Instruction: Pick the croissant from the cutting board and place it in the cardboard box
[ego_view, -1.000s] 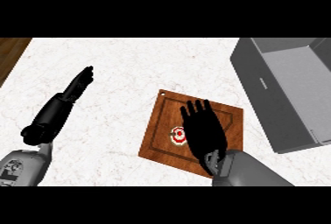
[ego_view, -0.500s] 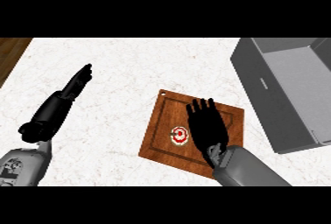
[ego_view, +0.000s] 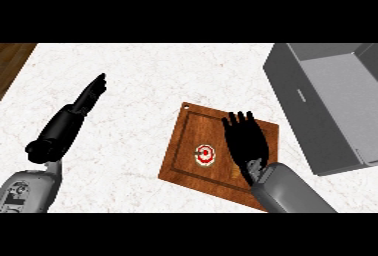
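The board (ego_view: 193, 150) lies on the counter (ego_view: 148, 75) at centre, tilted, its corners near 11, 2, 5 and 8 o'clock. The small round item (ego_view: 204, 154) on it, red and white with a dark centre, sits just left of the board's middle. It does not look like a croissant, but it is the only item on the board and is taken as the pick target.

The right hand (ego_view: 246, 140) is over the board, at 3 o'clock from the item. Its fingers are straight and spread, pointing toward 12 o'clock, and hold nothing. The hand is just beside the item and does not cover it; contact with the board cannot be judged from this view.

The left hand (ego_view: 90, 93) rests at 9 o'clock over bare counter, fingers straight and together, well apart from the board.

The box (ego_view: 325, 150), grey and open-topped, stands at 2 o'clock from the board, its near wall close to the board's right corner.

Step in hand, as judged: approach to the pick. No grasp is made yet.

Next move, as judged:
1. Shift the right hand toward 9 o'clock until the item lies between thumb and fingers.
2. Lower the hand and curl the fingers round the item.
3. Lift clear of the board, then carry toward 2 o'clock and over the box wall.
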